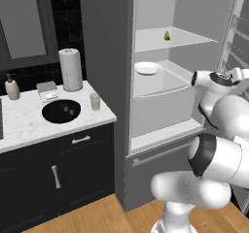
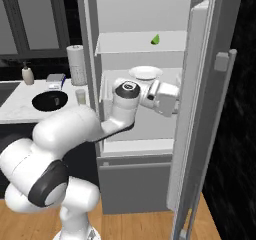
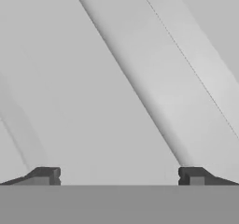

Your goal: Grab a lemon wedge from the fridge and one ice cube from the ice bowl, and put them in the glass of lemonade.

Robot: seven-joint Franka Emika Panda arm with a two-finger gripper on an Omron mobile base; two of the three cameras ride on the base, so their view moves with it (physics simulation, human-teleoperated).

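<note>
Two items to collect: lemon wedge [image 1: 167, 35] and one ice cube; neither is in the hand [image 3: 119, 175] at this moment.
Fridge [image 1: 104, 28]: door swung open at the right of both base views, pale shelves exposed.
Lemon wedge position: upper shelf [image 1: 194, 37], upper centre of the left base view; seen also in the upper centre of the right base view [image 2: 155, 39].
White plate [image 1: 148, 68]: on the shelf below the wedge, apart from it.
Hand state: fingertips spread wide at the bottom corners of the hand view, nothing between them; pale fridge surfaces ahead.
Hand position: centre of the right base view [image 2: 172, 100], near the inner face of the open door, lower than the wedge's shelf.
Ice bowl [image 1: 61, 110]: on the counter [image 1: 19, 125], left of the frame.
Glass of lemonade [image 1: 95, 101]: just beside the bowl, towards the fridge.
Step in hand (judged): pushing the fridge door wider open from its inner face.
Good practice (judged): once the door is wide enough, raise the hand to the upper shelf, turn it away from the door, centre the small wedge between the spread fingertips, then close gently; clear the shelf edge and plate.
</note>
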